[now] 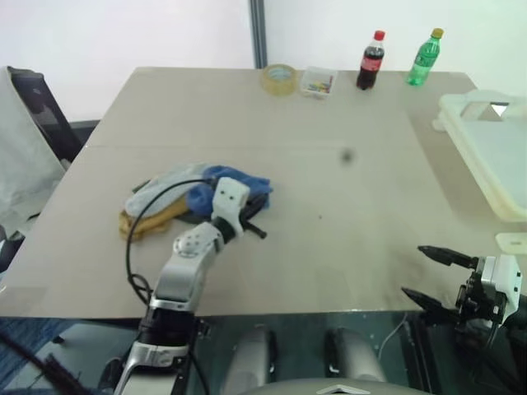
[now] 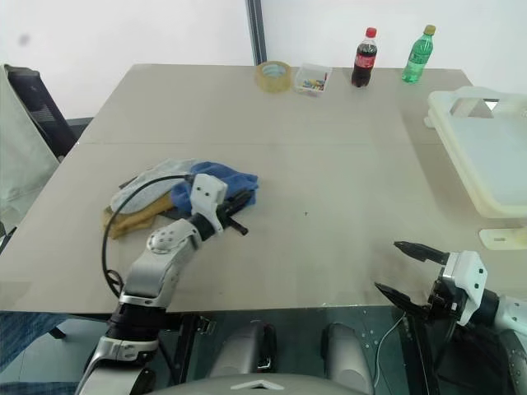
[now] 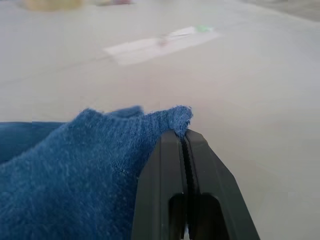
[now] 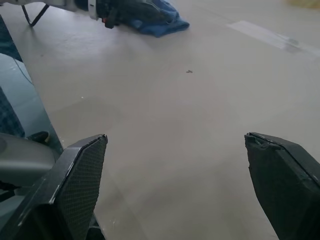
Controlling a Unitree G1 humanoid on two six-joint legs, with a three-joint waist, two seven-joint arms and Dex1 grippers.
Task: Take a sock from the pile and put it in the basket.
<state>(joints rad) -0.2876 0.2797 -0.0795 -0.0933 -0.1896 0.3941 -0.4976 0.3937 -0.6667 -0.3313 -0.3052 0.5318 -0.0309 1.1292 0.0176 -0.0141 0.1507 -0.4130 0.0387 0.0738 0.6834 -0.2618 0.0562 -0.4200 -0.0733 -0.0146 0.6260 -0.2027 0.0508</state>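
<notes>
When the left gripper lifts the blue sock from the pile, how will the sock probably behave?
The sock will probably hang limp: it is soft looped fabric, pinched only at one edge by the left gripper. It likely weighs little and should not slip easily, given its fuzzy surface. It may drag neighbours, since it lies on the pile.

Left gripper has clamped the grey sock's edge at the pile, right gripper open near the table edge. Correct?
Not quite: the left gripper is shut on the blue sock, not the grey one, as the left wrist view shows. The pile and the open right gripper are as you say.
</notes>
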